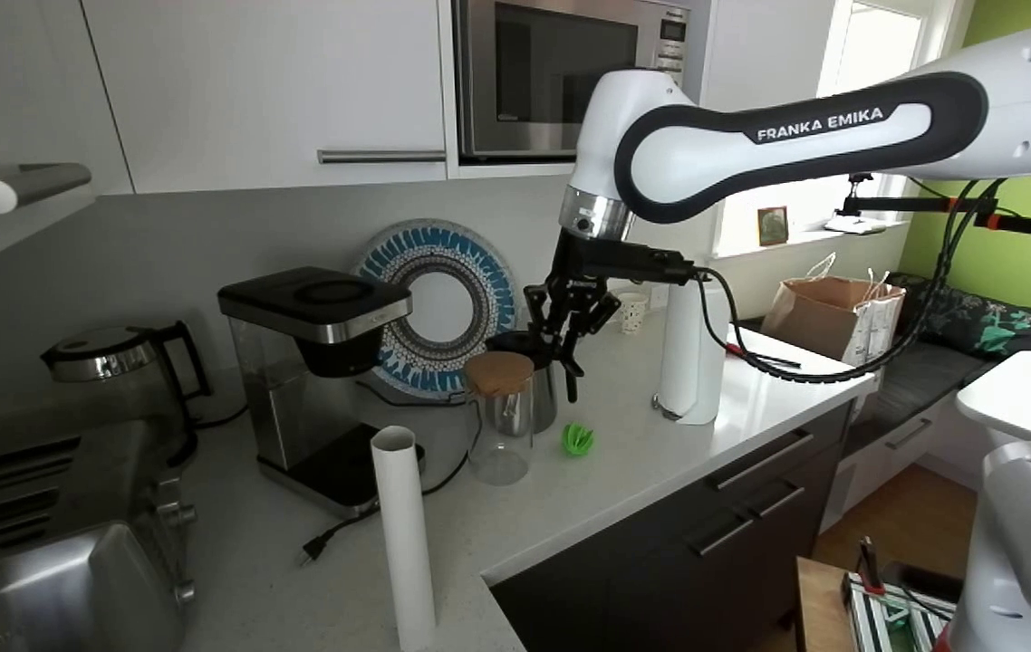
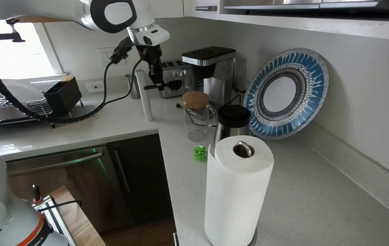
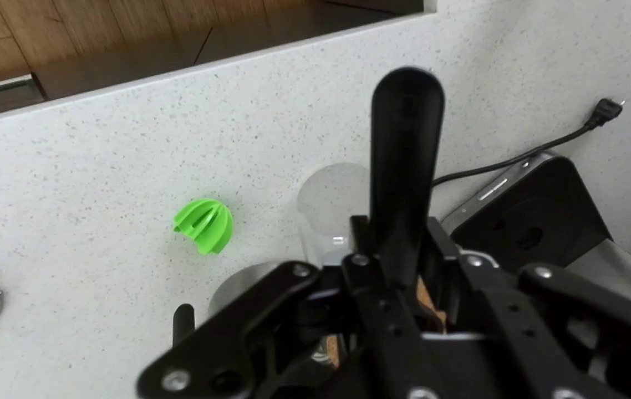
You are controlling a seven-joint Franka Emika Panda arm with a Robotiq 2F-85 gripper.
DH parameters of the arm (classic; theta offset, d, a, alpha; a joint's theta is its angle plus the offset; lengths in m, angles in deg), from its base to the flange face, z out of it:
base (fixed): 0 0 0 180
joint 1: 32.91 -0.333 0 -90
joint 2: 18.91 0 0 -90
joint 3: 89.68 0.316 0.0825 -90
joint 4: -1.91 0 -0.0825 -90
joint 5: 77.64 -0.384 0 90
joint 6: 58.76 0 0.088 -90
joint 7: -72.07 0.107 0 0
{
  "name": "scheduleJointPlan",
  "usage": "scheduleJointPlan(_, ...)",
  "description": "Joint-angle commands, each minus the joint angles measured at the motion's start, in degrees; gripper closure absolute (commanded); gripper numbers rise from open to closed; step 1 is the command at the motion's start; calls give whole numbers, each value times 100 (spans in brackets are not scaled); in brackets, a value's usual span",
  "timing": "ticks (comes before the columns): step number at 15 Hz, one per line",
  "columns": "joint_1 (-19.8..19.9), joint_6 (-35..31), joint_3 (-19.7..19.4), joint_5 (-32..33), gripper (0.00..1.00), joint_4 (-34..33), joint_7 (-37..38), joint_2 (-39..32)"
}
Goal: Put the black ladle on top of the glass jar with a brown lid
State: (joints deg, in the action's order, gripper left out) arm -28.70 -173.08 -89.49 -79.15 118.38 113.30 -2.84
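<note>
ladle in grpr, "franka emika" arm

Green wall (bright window nearby)

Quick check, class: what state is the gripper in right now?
Gripper: closed, holding the black ladle by its handle.

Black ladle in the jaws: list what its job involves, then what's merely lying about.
For the job: black ladle, held in the jaws; glass jar with a brown lid.

Lying about: green plastic piece; white tube; paper towel roll; coffee machine; toaster.
</note>
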Motion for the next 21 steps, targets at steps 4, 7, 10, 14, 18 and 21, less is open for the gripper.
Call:
scheduleJointPlan(4, 81, -6, 67, 518, 94, -1097, 565, -1111)
scheduleJointPlan(7, 7, -117, 6, 483, 94, -1397, 640, -1434)
scheduleJointPlan(10, -3, -45, -74, 469, 94, -1706, 723, -1762)
scheduleJointPlan(14, -46, -10, -150, 499, 94, -1974, 891, -2059)
scheduleJointPlan(18, -77, 88, -212, 593, 94, -2173, 1010, -2226)
scheduleJointPlan(21, -110, 188, -248, 741, 94, -2271, 1109, -2305)
